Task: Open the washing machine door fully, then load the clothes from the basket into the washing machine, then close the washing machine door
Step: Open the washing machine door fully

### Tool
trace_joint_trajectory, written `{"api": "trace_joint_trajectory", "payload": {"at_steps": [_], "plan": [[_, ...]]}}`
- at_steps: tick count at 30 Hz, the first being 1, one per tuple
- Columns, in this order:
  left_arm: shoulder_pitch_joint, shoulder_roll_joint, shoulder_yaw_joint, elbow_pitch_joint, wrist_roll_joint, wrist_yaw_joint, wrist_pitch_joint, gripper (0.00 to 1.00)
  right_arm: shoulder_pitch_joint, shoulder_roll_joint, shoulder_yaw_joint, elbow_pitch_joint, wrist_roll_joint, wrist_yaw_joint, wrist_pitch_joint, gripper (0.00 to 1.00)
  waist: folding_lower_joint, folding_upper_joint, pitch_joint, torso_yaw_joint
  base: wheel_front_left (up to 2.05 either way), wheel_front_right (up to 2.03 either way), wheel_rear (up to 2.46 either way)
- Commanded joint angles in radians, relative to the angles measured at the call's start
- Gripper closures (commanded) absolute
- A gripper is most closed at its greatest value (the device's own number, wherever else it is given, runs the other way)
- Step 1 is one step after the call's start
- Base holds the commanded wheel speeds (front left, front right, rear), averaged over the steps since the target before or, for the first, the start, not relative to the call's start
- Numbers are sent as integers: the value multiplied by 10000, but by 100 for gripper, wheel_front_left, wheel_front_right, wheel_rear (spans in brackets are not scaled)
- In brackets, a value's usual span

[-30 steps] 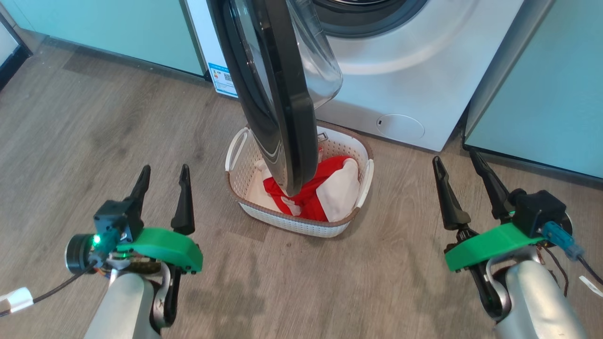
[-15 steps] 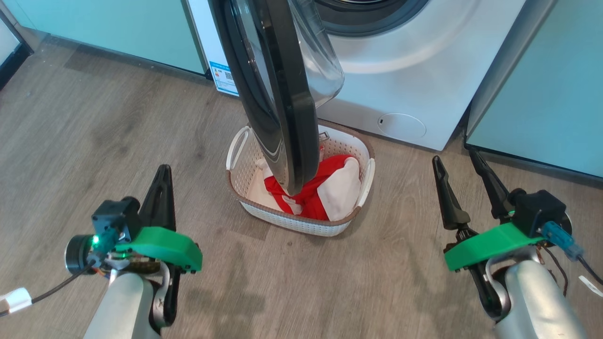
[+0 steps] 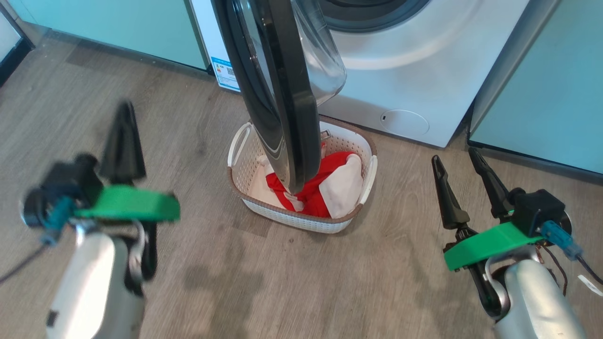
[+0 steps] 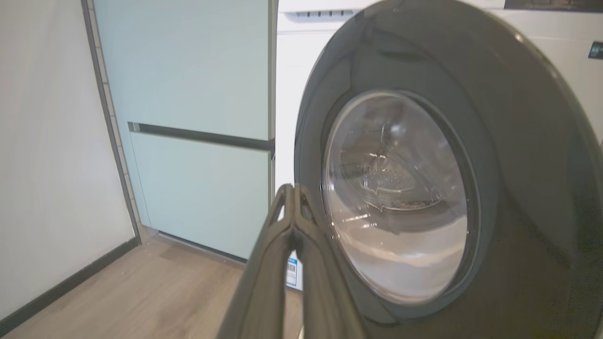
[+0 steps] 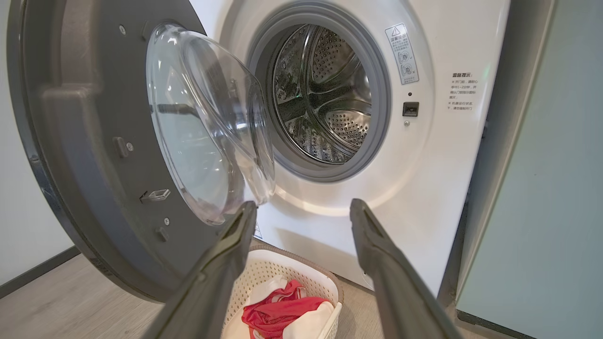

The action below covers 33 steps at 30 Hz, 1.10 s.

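the basket sits on the wood floor at 6 o'clock from the washing machine, close before its front. in it lie the clothes, red fabric with white panels, filling its middle and 3 o'clock side. the washing machine door stands swung out, edge-on to the head view, its glass bowl bulging toward 3 o'clock. beside it the drum shows perforated steel inside a grey gasket.

in the head view the door's lower edge covers the middle of the basket and part of the clothes, and the door's top is cut off at 12 o'clock. the left gripper, at 9 o'clock from the basket, is blurred there. the left wrist view shows its jaws pressed together, tips before the door's black outer ring. the right gripper, at 3 o'clock from the basket, has its jaws spread, holding nothing.
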Motion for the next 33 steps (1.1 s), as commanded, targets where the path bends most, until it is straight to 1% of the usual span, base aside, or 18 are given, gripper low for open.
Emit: {"api": "trace_joint_trajectory", "payload": {"at_steps": [1, 5, 9, 13, 16, 20, 23, 26, 27, 30, 31, 33], "plan": [[-820, 280, 461, -606, 123, 62, -102, 100, -351, 57, 217, -288, -68, 0, -93, 0, 0, -1, 16, -15, 0, 0, 0], [-1804, 275, 481, -1630, 370, 149, -131, 100, -430, 77, 276, -285, -90, 0, -93, 0, 0, -1, 64, -110, 0, 0, 0], [-2800, 46, 93, -2517, 633, 93, -143, 100, -495, 91, 314, -287, -91, 0, -93, 0, 0, -1, 130, -254, 0, 0, 0], [-3632, -364, -750, -3033, 844, -136, -136, 100, -508, 98, 311, -264, -95, 0, -93, 0, 0, -1, 165, -402, 0, 0, 0], [-3990, -678, -1734, -3126, 907, -387, 28, 100, -499, 100, 302, -230, -97, 0, -93, 0, 0, -1, 177, -503, 0, 0, 0], [-4059, -960, -3240, -2932, 706, -624, 370, 100, -491, 101, 309, -191, -102, 0, -93, 0, 0, -1, 177, -592, 0, 0, 0], [-3918, -1046, -4303, -2566, 300, -669, 631, 100, -485, 107, 310, -162, -111, 0, -93, 0, 0, -1, 172, -622, 0, 0, 0], [-3734, -1073, -5259, -2047, -263, -680, 833, 100, -482, 118, 327, -121, -126, 0, -93, 0, 0, -1, 169, -640, 0, 0, 0], [-3629, -1077, -5806, -1700, -783, -596, 941, 100, -496, 129, 347, -94, -122, 0, -93, 0, 0, -1, 185, -657, 0, 0, 0], [-3535, -1079, -6336, -1056, -1500, -434, 1138, 100, -492, 148, 366, -69, -114, 0, -93, 0, 0, -1, 193, -667, 0, 0, 0], [-3535, -1079, -6336, -1056, -1500, -434, 1138, 100, -492, 148, 366, -69, -114, 0, -93, 0, 0, -1, 193, -667, 0, 0, 0], [-3487, -1080, -6564, -624, -1992, -343, 1303, 100, -486, 157, 356, -55, -106, 0, -93, 0, 0, -1, 214, -668, 0, 0, 0]]}}
